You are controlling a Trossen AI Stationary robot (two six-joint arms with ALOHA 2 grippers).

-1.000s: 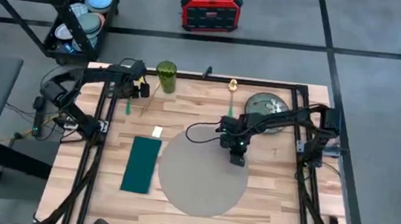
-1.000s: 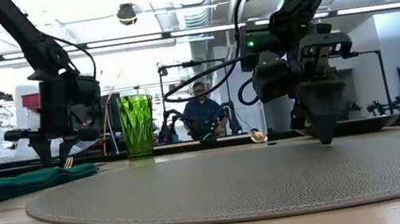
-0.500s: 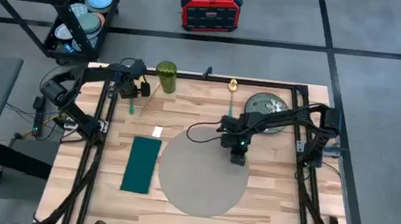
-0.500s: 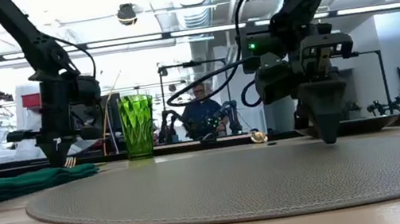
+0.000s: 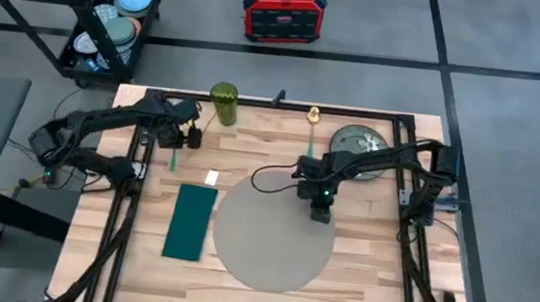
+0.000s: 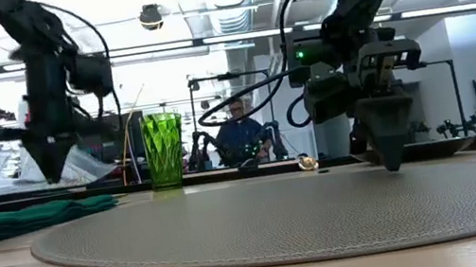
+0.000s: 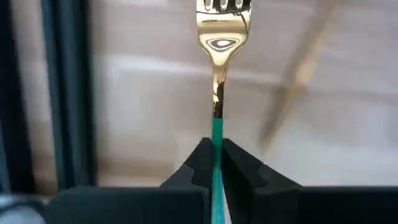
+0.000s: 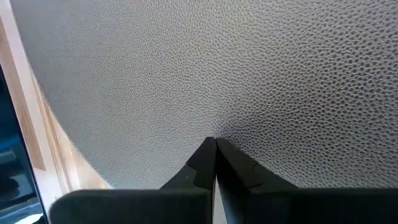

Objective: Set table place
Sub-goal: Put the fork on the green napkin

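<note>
Grey floor crossed by dark lines, with 1 red box and 1 black cart.

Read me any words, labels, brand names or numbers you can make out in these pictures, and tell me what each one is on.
None can be read.
Red box on the floor: blue panel on top, too small to read.
White tag on the table: shows no readable marks.
Fork, mat, green glass: no print.

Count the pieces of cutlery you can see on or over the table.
2: a gold fork with a green handle, gripped by the left gripper near the table's far-left corner, and another gold piece lying near the far edge. Others may be hidden.
</note>
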